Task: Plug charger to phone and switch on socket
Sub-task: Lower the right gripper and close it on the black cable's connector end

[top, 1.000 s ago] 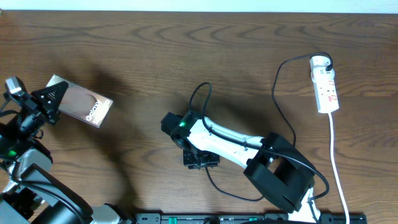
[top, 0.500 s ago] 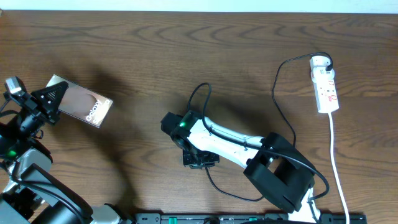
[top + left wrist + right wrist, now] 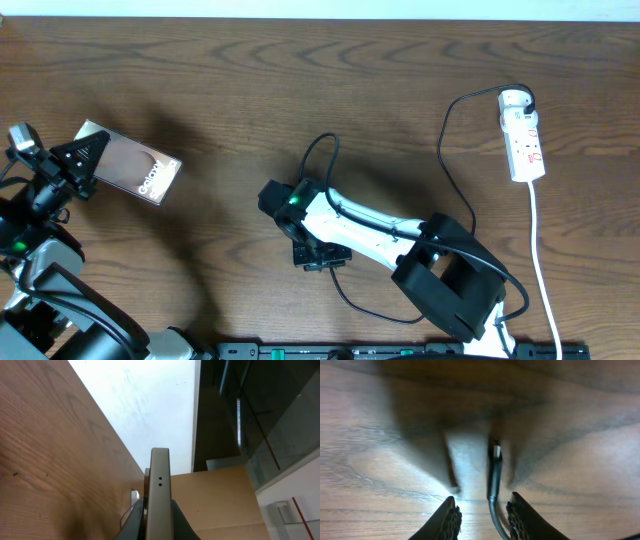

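Left claw [image 3: 90,156] sits near the left edge of the tabletop [image 3: 300,90], clenched on one short end of the phone [image 3: 135,168]. The phone's brown face with the dark oval and white lettering is turned up to the overhead camera, and its free end angles toward the tabletop's middle. In the left wrist view the phone [image 3: 159,492] shows edge-on as a thin upright slab with two small holes near its top end, pinched between the fingers [image 3: 134,521] at the bottom of the picture. Right claw [image 3: 322,256] is low over the middle of the tabletop, somewhat toward the near edge. It is released, with the jaws partly open. In the right wrist view the charger [image 3: 493,482] lies on the wood in the gap between the two fingers [image 3: 451,519], closer to the finger on the picture's right. A sliver of wood shows between cable and finger, and its small metal plug tip [image 3: 496,452] points away from the claw. Socket [image 3: 524,135] lies by the right edge, toward the far right corner, its rounded end facing the far edge. Its white cord [image 3: 540,260] runs back toward the near edge. The charger's black cable [image 3: 441,150] leaves the socket's rounded end, arcs left, then drops toward the right arm, where it passes out of sight.
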Controlling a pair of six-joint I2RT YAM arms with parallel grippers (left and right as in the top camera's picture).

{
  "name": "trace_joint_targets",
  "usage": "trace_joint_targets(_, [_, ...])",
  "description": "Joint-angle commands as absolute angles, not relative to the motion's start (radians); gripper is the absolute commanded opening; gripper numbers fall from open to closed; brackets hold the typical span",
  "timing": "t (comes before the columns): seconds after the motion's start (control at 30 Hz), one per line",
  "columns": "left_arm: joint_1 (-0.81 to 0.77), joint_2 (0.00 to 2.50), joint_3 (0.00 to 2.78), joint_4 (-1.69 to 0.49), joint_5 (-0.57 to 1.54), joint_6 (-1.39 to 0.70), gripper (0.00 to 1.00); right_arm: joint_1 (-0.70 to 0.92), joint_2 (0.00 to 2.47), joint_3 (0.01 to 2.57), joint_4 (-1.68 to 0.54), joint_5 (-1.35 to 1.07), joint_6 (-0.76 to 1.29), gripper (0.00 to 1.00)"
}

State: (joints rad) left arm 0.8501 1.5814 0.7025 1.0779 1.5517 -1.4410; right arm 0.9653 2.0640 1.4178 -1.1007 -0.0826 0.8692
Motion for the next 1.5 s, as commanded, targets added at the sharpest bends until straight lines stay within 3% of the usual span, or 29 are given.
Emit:
trace_joint_targets(0.0, [0.852,1.569,0.72,1.087,1.571,-1.457,0.07,0.96,2.076,1.41,-1.095,-0.087,0.847,0.31])
trace_joint_targets(0.17, [0.852,1.569,0.72,1.087,1.571,-1.457,0.07,0.942,2.095,1.41,-1.085,-0.123,0.825,0.26])
trace_joint_targets(0.5, [0.852,1.569,0.72,1.087,1.571,-1.457,0.07,0.939,2.095,1.41,-1.081,-0.123,0.813,0.32])
trace_joint_targets(0.7, [0.852,1.569,0.72,1.087,1.571,-1.457,0.07,0.933,2.107,1.41,-1.073,-0.128,0.795,0.13])
trace_joint_targets(1.07, [0.852,1.569,0.72,1.087,1.571,-1.457,0.07,0.926,2.113,1.41,-1.074,-0.139,0.795,0.01])
trace_joint_targets(1.47, [0.852,1.569,0.72,1.087,1.571,-1.456,0.07,0.809,2.112,1.524,-1.058,-0.134,0.649,0.01])
